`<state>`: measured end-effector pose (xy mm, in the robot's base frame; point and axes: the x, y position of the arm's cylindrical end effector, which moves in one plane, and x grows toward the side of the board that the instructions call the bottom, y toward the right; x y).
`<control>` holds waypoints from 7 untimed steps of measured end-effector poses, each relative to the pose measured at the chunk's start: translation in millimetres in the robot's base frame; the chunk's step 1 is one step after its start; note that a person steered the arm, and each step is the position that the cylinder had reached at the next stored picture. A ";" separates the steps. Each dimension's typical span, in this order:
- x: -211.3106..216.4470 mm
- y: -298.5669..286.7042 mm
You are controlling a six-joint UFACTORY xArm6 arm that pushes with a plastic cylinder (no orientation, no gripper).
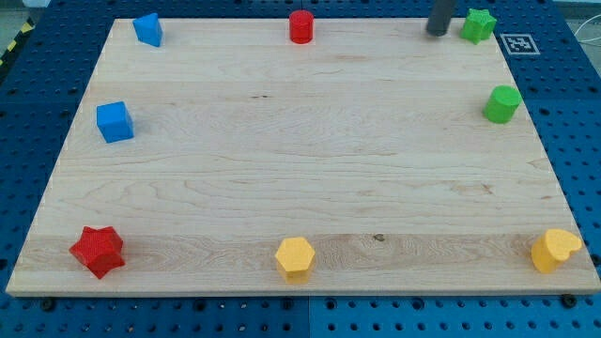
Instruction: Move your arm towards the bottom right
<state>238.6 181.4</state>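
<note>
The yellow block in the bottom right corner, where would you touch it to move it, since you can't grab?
I would only push it. The yellow block sits at the board's bottom right corner, so I'd probably press its outer right face and come from the view's right, sliding it inward, not off the edge. My tip is far away at the view's top, just left of the green star block.

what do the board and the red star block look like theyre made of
Board: looks like pale wood with a matte finish; grain lines and a small knot show. Red star block: probably plastic; even, saturated colour with a slight sheen, though painted wood can't be ruled out.
</note>
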 end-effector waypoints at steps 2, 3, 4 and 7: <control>156.3 -37.2; 258.7 -37.3; 362.1 -38.4; 377.4 27.9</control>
